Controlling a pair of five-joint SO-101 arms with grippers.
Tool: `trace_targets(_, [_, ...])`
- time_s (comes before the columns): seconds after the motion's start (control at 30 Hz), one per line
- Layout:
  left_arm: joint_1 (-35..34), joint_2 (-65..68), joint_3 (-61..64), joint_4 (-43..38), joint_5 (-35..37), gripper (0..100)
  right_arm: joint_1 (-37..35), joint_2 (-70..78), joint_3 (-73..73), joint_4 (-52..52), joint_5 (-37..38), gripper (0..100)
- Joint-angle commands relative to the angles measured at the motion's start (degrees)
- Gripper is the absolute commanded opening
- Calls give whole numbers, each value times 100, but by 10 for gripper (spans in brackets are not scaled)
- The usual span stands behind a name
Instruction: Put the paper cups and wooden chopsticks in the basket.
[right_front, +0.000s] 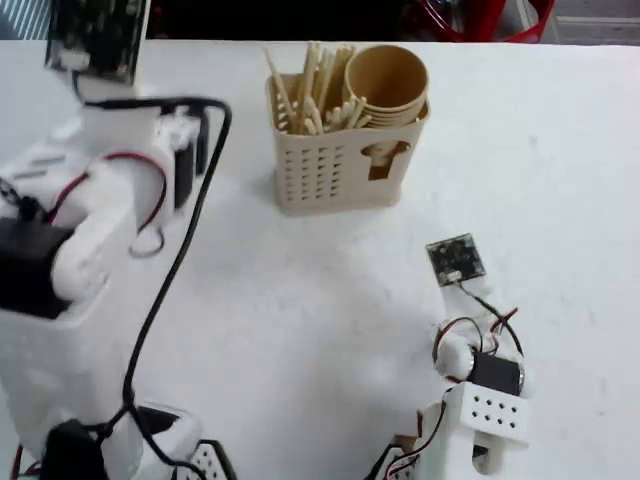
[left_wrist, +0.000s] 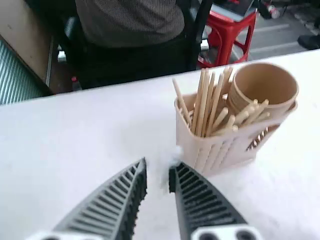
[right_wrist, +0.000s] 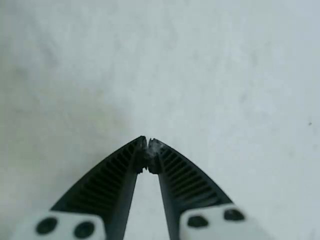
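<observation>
A cream perforated basket (right_front: 340, 170) stands upright at the back middle of the white table. Stacked brown paper cups (right_front: 385, 80) sit in its right side. A bundle of wooden chopsticks (right_front: 310, 90) stands in its left side. In the left wrist view the basket (left_wrist: 220, 150) holds the cups (left_wrist: 262, 85) and chopsticks (left_wrist: 207, 100). My left gripper (left_wrist: 157, 170) hangs a short way from the basket, slightly open and holding nothing. My right gripper (right_wrist: 148, 142) is shut, tips touching, over bare table with nothing in it.
The left arm's white body (right_front: 90, 230) and its black cable (right_front: 170, 280) take up the table's left side. The right arm (right_front: 480, 390) sits near the front right. A red stool (left_wrist: 230, 30) and a seated person are beyond the table's far edge.
</observation>
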Motion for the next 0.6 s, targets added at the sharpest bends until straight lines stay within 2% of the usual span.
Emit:
trace_targets(0.0, [-242, -462, 932, 193, 0, 97, 57, -75, -308, -57, -229, 18])
trace_targets(0.13, [-541, -1121, 2760, -870, -246, 94, 31, -75, -308, -57, -246, 18])
trace_targets(0.37, [-593, -3002, 7341, -4000, -1371, 97, 66, -75, -281, -57, -246, 18])
trace_targets(0.47, [-602, -3820, 9116, -5582, -1503, 94, 31, -75, -308, -92, -264, 18])
trace_targets(0.57, [-593, -4549, 10356, -6541, -1477, 94, 31, -180, -316, -57, -246, 18])
